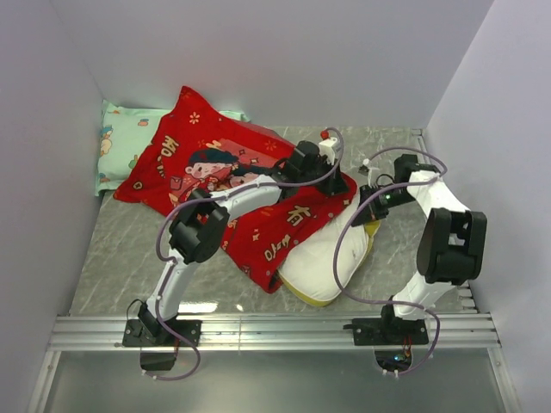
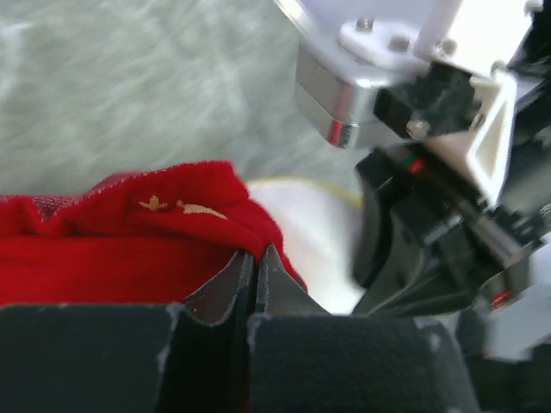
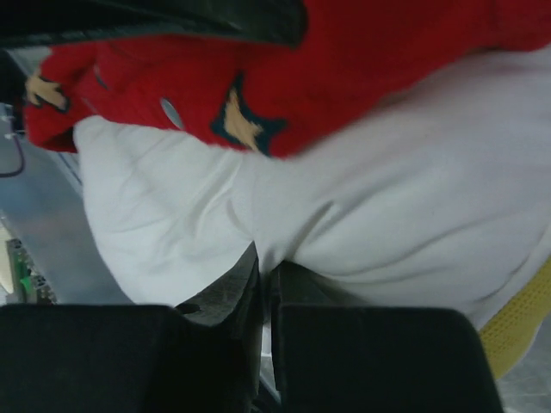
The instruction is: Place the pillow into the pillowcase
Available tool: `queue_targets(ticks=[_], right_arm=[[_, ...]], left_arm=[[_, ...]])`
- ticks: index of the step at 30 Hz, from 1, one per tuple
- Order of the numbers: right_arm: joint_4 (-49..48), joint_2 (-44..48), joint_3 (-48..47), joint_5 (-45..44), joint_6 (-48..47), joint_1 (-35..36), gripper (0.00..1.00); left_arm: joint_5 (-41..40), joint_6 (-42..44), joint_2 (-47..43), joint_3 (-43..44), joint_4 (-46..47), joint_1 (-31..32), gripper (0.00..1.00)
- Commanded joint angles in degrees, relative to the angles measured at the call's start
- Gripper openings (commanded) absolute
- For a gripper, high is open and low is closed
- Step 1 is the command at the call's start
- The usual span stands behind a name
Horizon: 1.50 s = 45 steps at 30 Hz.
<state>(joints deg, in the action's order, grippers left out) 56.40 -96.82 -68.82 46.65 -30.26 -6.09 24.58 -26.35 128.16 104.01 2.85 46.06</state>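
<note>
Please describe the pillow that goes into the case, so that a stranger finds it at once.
On the grey table, look at the near right end of the big red pillowcase. The pillow sticks out past its edge there: plain cream-white with a yellow edge, unlike the mint-green printed pillow at the far left.

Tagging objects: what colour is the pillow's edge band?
Yellow edge band on the white pillow; best in the right wrist view.
</note>
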Motion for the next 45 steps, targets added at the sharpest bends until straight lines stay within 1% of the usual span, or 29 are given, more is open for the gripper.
queue_targets(ticks=[1, 3, 4, 5, 6, 7, 9, 10, 11, 12, 13, 14, 15, 16, 17, 20, 25, 27, 30, 31, 33, 34, 36, 37, 39, 40, 41, 43, 45], right_arm=[[-0.9, 4.8, 1.1, 10.7, 0.6, -1.9, 0.01], [-1.1, 5.6, 2.1, 10.9, 0.6, -3.7, 0.00], [-0.5, 5.6, 2.2, 10.1, -0.5, -3.8, 0.00], [-0.6, 5.5, 2.4, 9.7, -0.6, -3.8, 0.00], [-0.8, 5.5, 2.7, 9.4, -0.3, -3.8, 0.00], [-1.2, 5.7, 2.8, 9.2, -0.3, -3.9, 0.00], [-2.1, 6.0, 3.3, 7.7, 0.8, -3.9, 0.10], [-2.4, 6.1, 3.4, 7.0, 1.8, -3.8, 0.25], [-2.3, 6.2, 3.4, 5.0, 2.5, -3.9, 0.37], [-1.9, 6.4, 3.1, 4.2, 3.3, -3.9, 0.49], [-0.6, 6.5, 2.9, 3.2, 3.7, -3.9, 0.76], [0.1, 7.2, 2.7, 0.2, 4.3, -4.2, 0.82], [1.0, 7.7, 2.7, -0.7, 4.9, -4.5, 0.97], [3.2, 8.1, 2.7, -2.1, 5.0, -5.6, 0.98], [4.7, 8.8, 2.5, -3.4, 5.1, -6.0, 0.99], [12.7, 8.3, 1.8, -6.7, 2.4, -6.3, 0.99], [12.3, 4.5, 2.3, -7.1, 2.7, -2.7, 1.00], [11.3, 0.7, 3.2, -5.4, 3.6, -0.2, 0.97], [9.7, -4.0, 4.7, -0.9, 3.7, 1.6, 0.81], [9.2, -5.3, 4.9, 1.3, 3.6, 1.6, 0.70], [8.0, -6.2, 6.1, 3.9, 4.2, 1.6, 0.57], [7.7, -6.5, 6.4, 6.0, 3.7, 1.5, 0.44], [6.4, -6.6, 7.4, 11.1, 5.3, 1.7, 0.30], [6.0, -6.8, 7.6, 13.6, 5.3, 1.6, 0.17], [4.9, -7.1, 8.2, 19.2, 6.9, 1.6, 0.00], [4.4, -7.1, 8.3, 21.0, 7.1, 1.5, 0.00], [3.8, -6.8, 9.0, 23.5, 8.5, 1.6, 0.00], [1.5, -5.5, 10.2, 25.8, 9.9, 1.6, 0.00], [-0.4, -4.1, 11.0, 27.5, 11.4, 1.6, 0.00]], left_arm=[[7.3, -16.1, -3.3, -2.6, 16.9, 5.1, 0.00], [5.9, -17.9, -1.3, -2.0, 16.4, 5.0, 0.00], [5.4, -17.1, 0.9, -0.7, 12.7, 4.8, 0.01], [4.8, -13.5, 2.0, 1.1, 9.7, 4.0, 0.08], [4.5, -11.4, 2.4, 3.8, 6.8, 3.4, 0.18], [4.9, -9.3, 1.1, 4.0, 2.1, 2.6, 0.42], [4.4, 1.1, -3.0, 2.3, -5.2, 0.4, 0.58], [2.8, 5.7, -9.2, 0.9, -12.4, 0.2, 0.69], [-1.9, 13.8, -13.0, -3.6, -15.8, 0.0, 0.71], [-4.1, 17.0, -17.0, -7.0, -17.6, -0.1, 0.79], [-6.1, 19.6, -25.2, -10.7, -19.0, -0.1, 0.88], [-8.4, 23.4, -28.9, -17.8, -22.3, -0.1, 0.90], [-11.9, 24.9, -32.3, -21.1, -23.8, 0.1, 0.91], [-13.5, 25.7, -37.4, -23.8, -26.1, 0.1, 0.94], [-14.6, 28.1, -39.4, -27.9, -30.7, 0.1, 0.94], [-15.0, 27.9, -44.3, -36.6, -34.0, 0.7, 0.95], [-13.9, 26.8, -42.5, -43.8, -28.2, 4.1, 0.96], [-13.2, 23.5, -38.8, -43.1, -26.0, 4.7, 0.90], [-11.4, 22.4, -34.7, -40.5, -26.2, 4.6, 0.73], [-10.0, 22.2, -32.7, -39.8, -26.8, 4.7, 0.55], [-5.4, 22.2, -31.7, -38.0, -26.8, 5.3, 0.38], [-2.5, 23.2, -31.7, -37.5, -26.5, 6.1, 0.19], [5.8, 24.4, -33.7, -35.8, -25.4, 7.9, 0.02], [7.5, 26.3, -34.4, -35.0, -24.7, 10.9, 0.00], [12.5, 29.8, -34.0, -31.0, -24.8, 14.4, 0.00], [14.6, 31.3, -32.8, -28.5, -26.1, 16.8, 0.00], [17.9, 32.3, -31.5, -22.9, -30.6, 17.6, 0.00], [26.3, 33.4, -27.9, -17.4, -33.1, 18.6, 0.04], [28.5, 33.6, -26.4, -17.3, -34.0, 18.8, 0.09]])
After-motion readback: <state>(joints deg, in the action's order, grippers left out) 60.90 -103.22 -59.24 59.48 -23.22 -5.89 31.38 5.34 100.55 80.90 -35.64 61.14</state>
